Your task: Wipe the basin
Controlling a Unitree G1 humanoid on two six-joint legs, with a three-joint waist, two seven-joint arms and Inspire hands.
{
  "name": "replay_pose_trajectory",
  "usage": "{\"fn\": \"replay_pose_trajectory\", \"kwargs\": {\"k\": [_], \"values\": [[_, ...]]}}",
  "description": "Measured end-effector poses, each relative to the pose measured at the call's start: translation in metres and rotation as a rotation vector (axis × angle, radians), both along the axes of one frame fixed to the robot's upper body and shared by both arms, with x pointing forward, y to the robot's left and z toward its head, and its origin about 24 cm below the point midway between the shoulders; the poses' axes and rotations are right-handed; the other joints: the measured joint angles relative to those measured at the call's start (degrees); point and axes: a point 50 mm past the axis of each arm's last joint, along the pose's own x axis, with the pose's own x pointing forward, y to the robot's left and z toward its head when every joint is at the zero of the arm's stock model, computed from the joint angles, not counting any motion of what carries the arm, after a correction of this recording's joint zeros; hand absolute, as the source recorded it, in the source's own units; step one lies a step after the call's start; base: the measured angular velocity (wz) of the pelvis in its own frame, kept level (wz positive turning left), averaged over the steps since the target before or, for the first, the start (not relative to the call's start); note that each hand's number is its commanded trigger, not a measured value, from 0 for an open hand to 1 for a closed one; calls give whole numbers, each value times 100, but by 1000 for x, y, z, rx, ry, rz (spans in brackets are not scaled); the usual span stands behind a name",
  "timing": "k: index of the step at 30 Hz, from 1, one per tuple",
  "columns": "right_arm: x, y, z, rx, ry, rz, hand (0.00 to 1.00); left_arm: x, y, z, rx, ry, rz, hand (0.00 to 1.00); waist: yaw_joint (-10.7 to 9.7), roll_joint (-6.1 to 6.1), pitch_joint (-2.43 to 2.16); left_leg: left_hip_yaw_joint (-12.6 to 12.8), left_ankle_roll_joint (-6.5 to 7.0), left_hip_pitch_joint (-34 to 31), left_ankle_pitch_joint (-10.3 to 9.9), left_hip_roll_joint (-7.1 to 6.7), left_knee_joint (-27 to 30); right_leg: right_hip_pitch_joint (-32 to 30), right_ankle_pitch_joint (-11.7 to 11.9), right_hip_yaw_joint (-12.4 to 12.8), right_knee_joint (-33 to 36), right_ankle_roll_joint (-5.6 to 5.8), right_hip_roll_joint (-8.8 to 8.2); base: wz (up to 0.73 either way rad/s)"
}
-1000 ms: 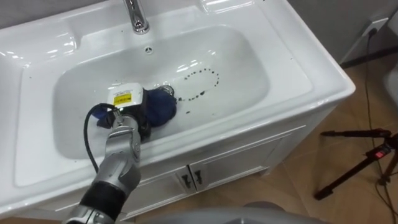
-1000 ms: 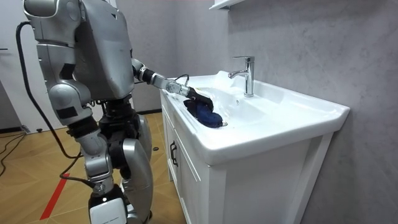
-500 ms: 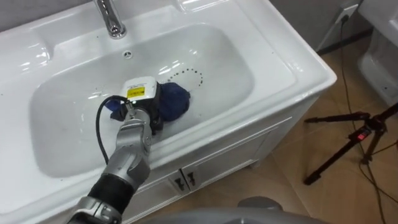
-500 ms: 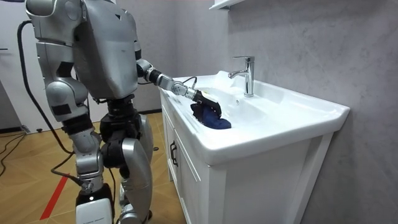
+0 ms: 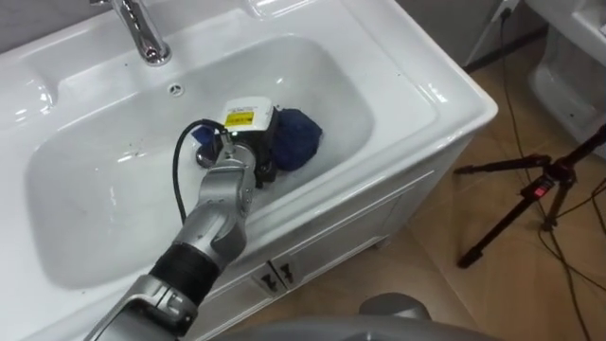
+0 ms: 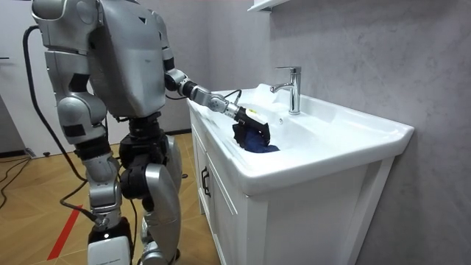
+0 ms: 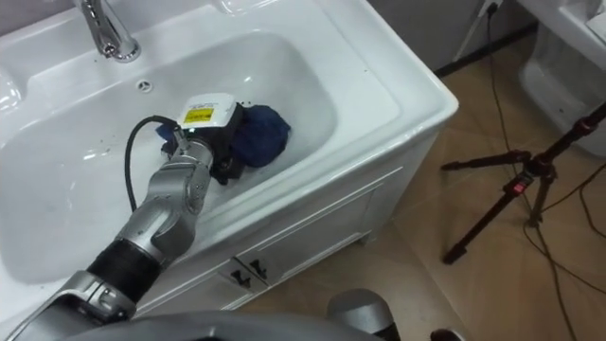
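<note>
Blue cloth is lying bunched on the right slope of the white basin, with the left hand bearing down on it, fingers apparently curled into the fabric. Wiping is under way. The next move is calling for a firm drag across the bare bowl below the faucet.

It looked like a bathroom mock-up in a test room: a white ceramic basin with a chrome tap on a white cabinet, and a black tripod with cables on the wood-plank floor.
</note>
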Motion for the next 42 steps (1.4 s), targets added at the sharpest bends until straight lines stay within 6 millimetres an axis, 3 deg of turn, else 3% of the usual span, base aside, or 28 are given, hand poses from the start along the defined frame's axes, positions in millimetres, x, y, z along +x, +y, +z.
{"fn": "replay_pose_trajectory", "kwargs": {"k": [8,12,14,16,23,27,35,39,42], "values": [[0,2,0,4,-9,-1,0,2,8,0,9,3,8,100,-11,27,14,128,0,23,0,9,3,-3,17,93,-1,-7,24,-5],[1,0,0,0,-20,-11,0,12,11,1,1,14,18,100,-13,84,51,132,0,43,-1,7,1,-6,46,144,-4,0,37,-5],[2,-2,1,-5,-25,-13,0,14,12,3,0,7,21,100,-31,117,40,134,0,36,0,4,1,-15,49,158,-2,5,39,0],[1,-4,1,-5,-38,-37,0,17,12,6,1,-7,18,100,-38,184,1,143,0,14,0,4,2,-82,50,173,-4,7,44,0],[-7,-6,2,-7,-40,-78,0,23,20,11,16,-60,37,100,-70,257,-18,233,0,22,0,49,7,-87,111,297,5,-29,114,-11],[-13,-13,3,-31,-45,-111,0,24,35,5,59,-54,73,100,-195,309,5,299,-1,55,-1,75,-1,-74,124,358,4,-48,150,-10],[-25,-19,4,-53,-25,-134,0,32,60,3,170,-30,97,100,-212,387,18,445,-2,85,-1,81,-12,-109,153,559,2,-38,203,-11],[-26,-26,7,-75,-24,-152,0,37,87,12,208,-54,194,100,-204,406,3,488,-2,97,-1,81,-10,-136,199,645,12,-37,226,-12],[-30,-30,8,-90,-12,-153,0,34,95,6,238,-25,222,100,-211,411,-4,532,-2,119,-1,79,-10,-114,208,648,5,-34,226,-2]]}}
